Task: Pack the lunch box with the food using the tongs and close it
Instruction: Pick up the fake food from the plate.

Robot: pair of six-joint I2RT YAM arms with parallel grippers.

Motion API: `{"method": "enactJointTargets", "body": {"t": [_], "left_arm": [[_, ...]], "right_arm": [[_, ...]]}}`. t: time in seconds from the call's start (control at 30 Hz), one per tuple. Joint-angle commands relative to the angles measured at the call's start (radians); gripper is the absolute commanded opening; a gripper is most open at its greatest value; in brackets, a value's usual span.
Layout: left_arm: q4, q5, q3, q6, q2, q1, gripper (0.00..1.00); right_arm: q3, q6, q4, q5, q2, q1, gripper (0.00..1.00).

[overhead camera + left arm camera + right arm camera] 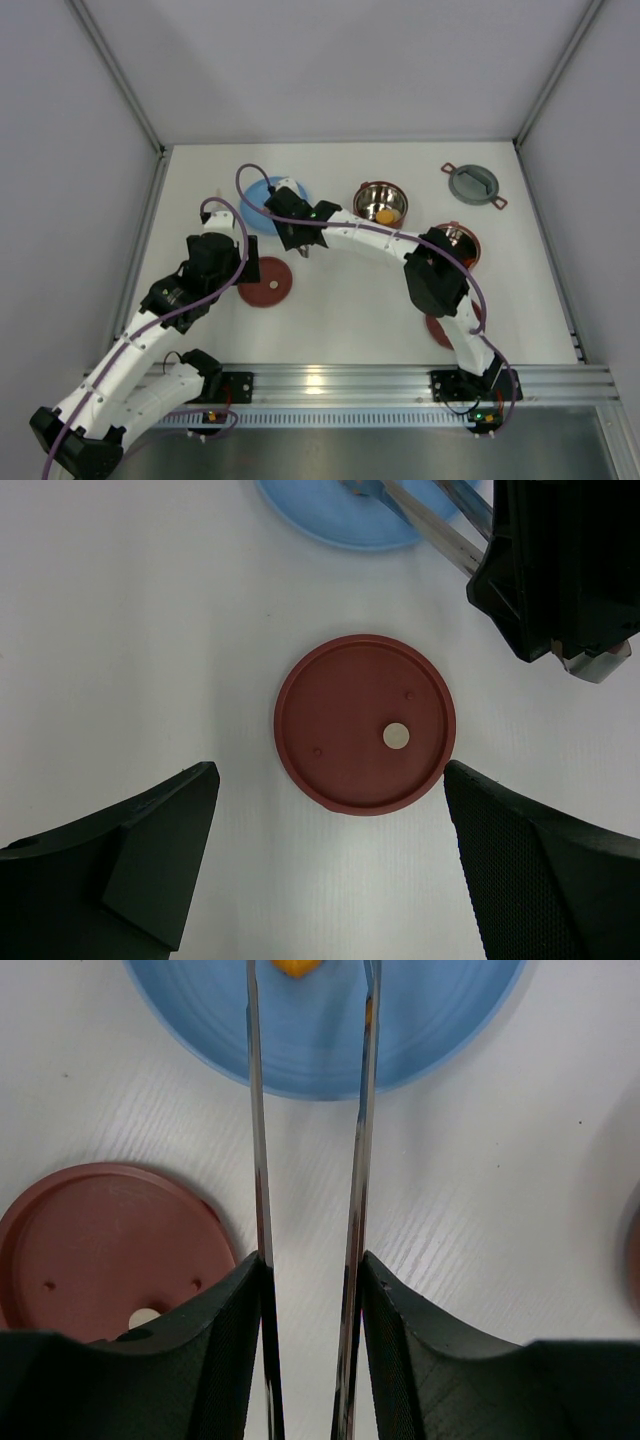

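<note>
My right gripper [310,1270] is shut on the silver tongs [258,1110], gripping both arms near mid-length. The tong tips reach over the light-blue plate [420,1030], either side of an orange food piece [297,966]. In the top view the right gripper [292,225] hangs at the plate's [258,210] near edge. One lunch box bowl [381,203] holds an orange piece [384,215]. A second bowl [462,240] is partly hidden by the right arm. My left gripper [328,780] is open, hovering above a dark-red disc lid [365,723].
The grey two-eared cover [472,183] lies at the back right. Another dark-red disc [438,330] sits partly under the right arm near the front rail. The right gripper body [560,570] hangs just beyond and to the right of the lid in the left wrist view.
</note>
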Motion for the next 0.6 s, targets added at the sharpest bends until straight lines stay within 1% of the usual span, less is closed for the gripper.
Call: {"method": "enactJointTargets", "body": {"t": [0.0, 0.57], "left_arm": [[0.01, -0.016, 0.006, 0.006, 0.002, -0.005, 0.99], [0.01, -0.016, 0.006, 0.005, 0.0, -0.005, 0.99]], "right_arm": [[0.013, -0.017, -0.01, 0.032, -0.024, 0.022, 0.41], [0.07, -0.034, -0.055, 0.026, 0.01, 0.042, 0.39]]}}
